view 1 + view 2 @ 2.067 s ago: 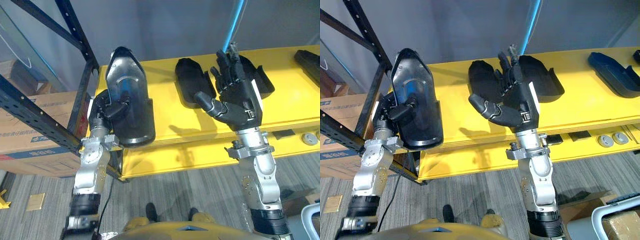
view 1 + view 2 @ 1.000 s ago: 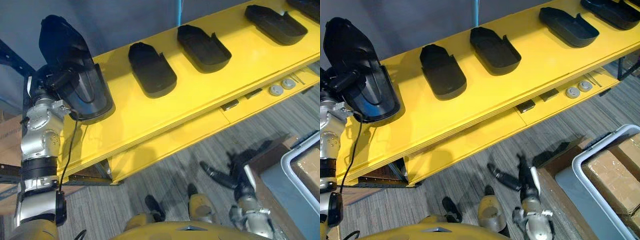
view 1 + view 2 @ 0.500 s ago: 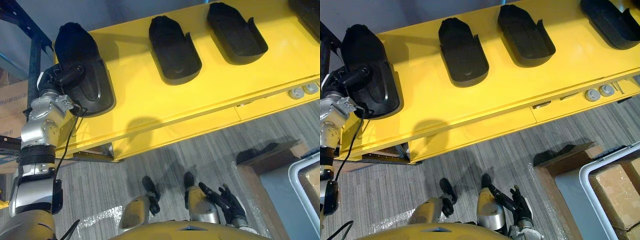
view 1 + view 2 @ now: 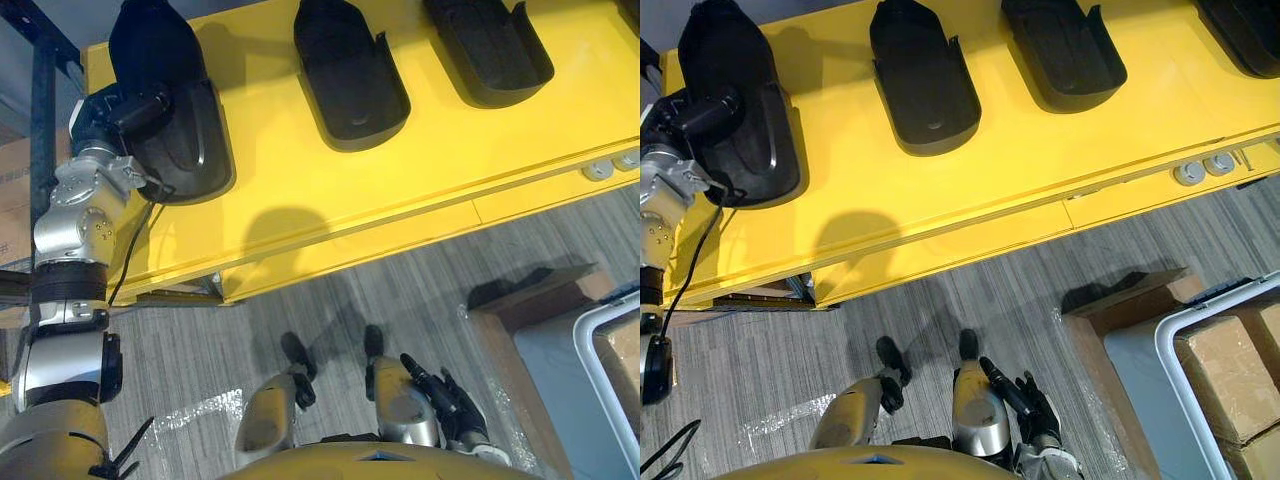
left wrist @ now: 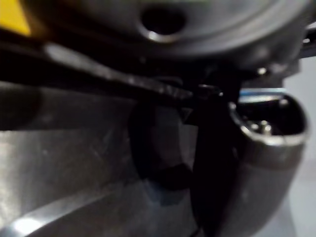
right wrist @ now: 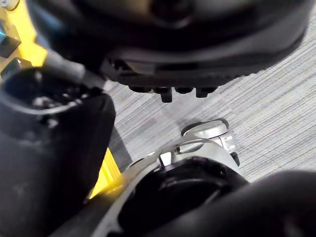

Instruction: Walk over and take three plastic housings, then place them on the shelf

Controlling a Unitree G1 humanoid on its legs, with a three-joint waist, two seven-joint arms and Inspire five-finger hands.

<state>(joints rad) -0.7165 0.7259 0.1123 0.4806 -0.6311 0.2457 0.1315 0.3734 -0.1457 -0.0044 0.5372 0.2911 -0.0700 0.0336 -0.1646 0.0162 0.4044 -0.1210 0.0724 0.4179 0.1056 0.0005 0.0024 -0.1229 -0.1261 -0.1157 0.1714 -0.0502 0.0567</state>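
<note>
Several black plastic housings lie on the yellow shelf top (image 4: 300, 190). My left hand (image 4: 118, 112) is curled over the left rim of the leftmost housing (image 4: 170, 120), thumb inside it; the housing rests flat on the yellow surface at its left end. Its dark thumb (image 5: 212, 153) shows close against the housing in the left wrist view. A second housing (image 4: 350, 75) and a third housing (image 4: 490, 45) lie further right, untouched. My right hand (image 4: 448, 400) hangs low by my side above the carpet, fingers relaxed and holding nothing.
A dark blue rack upright (image 4: 40, 90) stands just left of the yellow shelf. Two round silver parts (image 4: 1200, 168) sit on the lower ledge. A white-rimmed bin with cardboard boxes (image 4: 1230, 370) and a brown board (image 4: 520, 300) stand at lower right. Plastic film (image 4: 190, 420) lies on the floor.
The left hand has brought its housing down from upright to flat on the yellow top. The right hand has left the shelf and dropped to my side. The camera has shifted too.
</note>
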